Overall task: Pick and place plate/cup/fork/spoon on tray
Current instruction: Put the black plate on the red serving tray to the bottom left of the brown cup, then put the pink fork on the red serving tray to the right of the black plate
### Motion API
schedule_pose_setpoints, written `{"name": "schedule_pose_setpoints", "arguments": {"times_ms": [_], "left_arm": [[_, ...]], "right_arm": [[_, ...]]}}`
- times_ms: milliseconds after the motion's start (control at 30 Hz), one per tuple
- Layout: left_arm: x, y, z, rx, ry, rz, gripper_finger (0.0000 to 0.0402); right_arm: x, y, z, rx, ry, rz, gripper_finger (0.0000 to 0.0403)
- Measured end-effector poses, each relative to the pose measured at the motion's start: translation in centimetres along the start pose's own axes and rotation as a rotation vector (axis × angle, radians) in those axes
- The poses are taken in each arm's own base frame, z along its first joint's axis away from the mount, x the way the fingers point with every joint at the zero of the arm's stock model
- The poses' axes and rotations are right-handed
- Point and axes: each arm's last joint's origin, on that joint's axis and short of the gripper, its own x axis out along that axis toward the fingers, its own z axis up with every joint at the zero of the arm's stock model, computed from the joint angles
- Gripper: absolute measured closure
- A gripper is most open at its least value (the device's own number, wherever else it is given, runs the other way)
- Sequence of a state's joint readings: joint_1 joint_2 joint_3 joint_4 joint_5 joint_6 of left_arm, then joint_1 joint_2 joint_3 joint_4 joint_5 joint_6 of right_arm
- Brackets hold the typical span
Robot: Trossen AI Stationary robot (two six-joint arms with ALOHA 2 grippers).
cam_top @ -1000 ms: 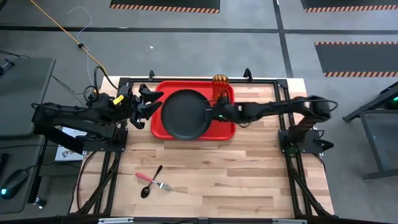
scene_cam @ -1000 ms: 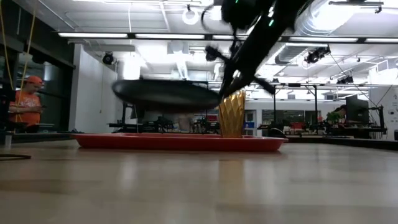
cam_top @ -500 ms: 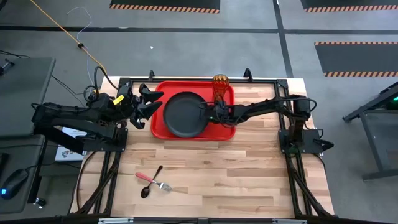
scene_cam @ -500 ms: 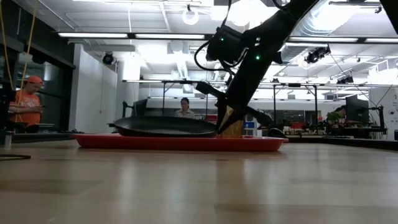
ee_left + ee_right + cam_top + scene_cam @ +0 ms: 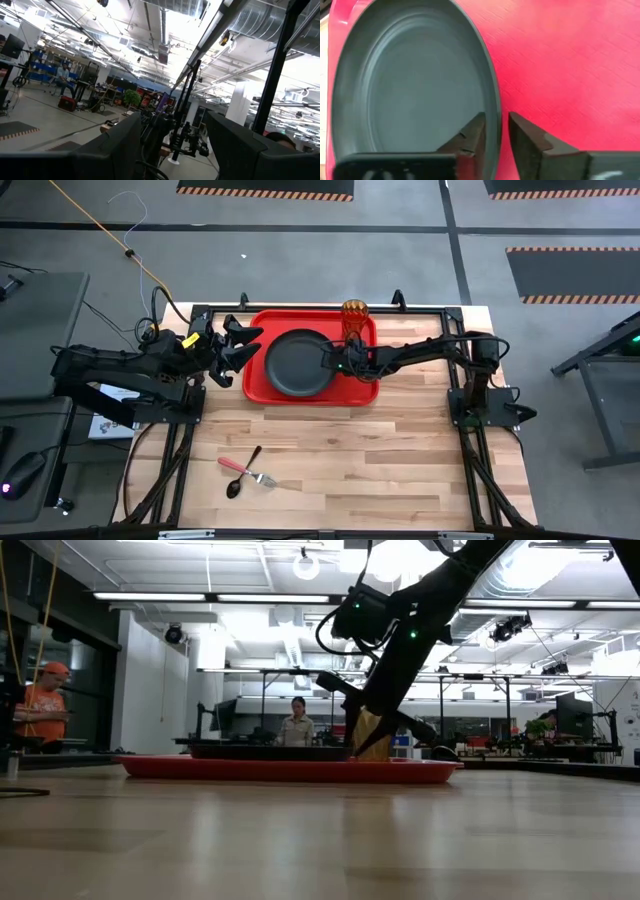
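The black-grey plate [image 5: 298, 362] lies flat on the red tray [image 5: 262, 385], left of its middle. My right gripper [image 5: 496, 137] is low at the plate's right rim [image 5: 494, 107]. It is slightly open, with one finger inside the rim and one outside, and red tray shows between the rim and the outer finger. The amber cup [image 5: 354, 315] stands on the tray's far right corner. The fork [image 5: 262, 476] and the dark spoon [image 5: 245, 470] lie crossed on the table near the front. My left gripper [image 5: 238, 345] waits open at the tray's left edge.
The wooden table [image 5: 400, 450] is bare between the tray and the cutlery. My right arm [image 5: 400, 630] stands close in front of the cup [image 5: 374, 740] in the low view. People show in the room beyond the table.
My right gripper has gone down and a little toward the table's left edge with the plate. The plate hung tilted above the tray a second ago, touched down with its right side raised, and now lies flat on the tray.
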State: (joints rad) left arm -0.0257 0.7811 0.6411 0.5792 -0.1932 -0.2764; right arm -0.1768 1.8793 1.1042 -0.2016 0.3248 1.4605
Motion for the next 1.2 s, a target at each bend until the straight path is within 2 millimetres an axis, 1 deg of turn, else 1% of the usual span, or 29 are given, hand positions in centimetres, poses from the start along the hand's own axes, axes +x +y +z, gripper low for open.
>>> {"name": "schedule_pose_setpoints", "arguments": {"times_ms": [133, 267, 367, 433, 533, 600, 767, 867, 933, 1033, 1133, 1200], "left_arm": [[0.0, 0.0, 0.0, 0.0, 0.0, 0.0, 0.0188], [0.0, 0.0, 0.0, 0.0, 0.0, 0.0, 0.0188], [0.0, 0.0, 0.0, 0.0, 0.002, 0.0, 0.0188], [0.0, 0.0, -0.1, 0.001, 0.006, 0.002, 0.0188], [0.0, 0.0, -0.1, 0.001, 0.006, 0.001, 0.0188], [0.0, 0.0, -0.1, 0.001, 0.006, 0.002, 0.0188], [0.0, 0.0, -0.1, 0.002, 0.009, 0.002, 0.0188], [0.0, 0.1, -0.2, 0.004, 0.018, 0.005, 0.0188], [0.0, 0.1, -0.2, 0.004, 0.019, 0.005, 0.0188], [0.0, 0.0, -0.2, 0.003, 0.018, 0.005, 0.0188], [0.0, 0.0, -0.2, 0.004, 0.018, 0.005, 0.0188], [0.0, 0.1, -0.2, 0.003, 0.018, 0.005, 0.0188]], "right_arm": [[0.0, 0.0, 0.0, -0.006, 0.002, 0.0, 0.0278], [-0.3, -0.2, 0.3, -0.075, 0.021, -0.021, 0.0236], [-1.1, -0.5, 1.0, -0.128, 0.045, -0.061, 0.0214], [-2.1, -0.6, 1.4, -0.182, 0.04, -0.085, 0.0205], [-4.1, -0.5, 2.3, -0.285, 0.027, -0.082, 0.0199], [-5.8, -0.4, 2.7, -0.391, 0.035, -0.069, 0.0199], [-11.5, -0.4, 2.9, -0.698, 0.125, 0.036, 0.0198], [-14.6, -1.5, 2.5, -0.794, 0.144, 0.123, 0.0198], [-16.1, -2.9, 2.1, -0.81, 0.154, 0.174, 0.0198], [-17.7, -5.2, 1.1, -0.74, 0.138, 0.293, 0.0198], [-18.6, -7.0, 0.0, -0.626, 0.096, 0.497, 0.0198], [-18.9, -7.7, -0.5, -0.533, 0.054, 0.651, 0.0198]]}}
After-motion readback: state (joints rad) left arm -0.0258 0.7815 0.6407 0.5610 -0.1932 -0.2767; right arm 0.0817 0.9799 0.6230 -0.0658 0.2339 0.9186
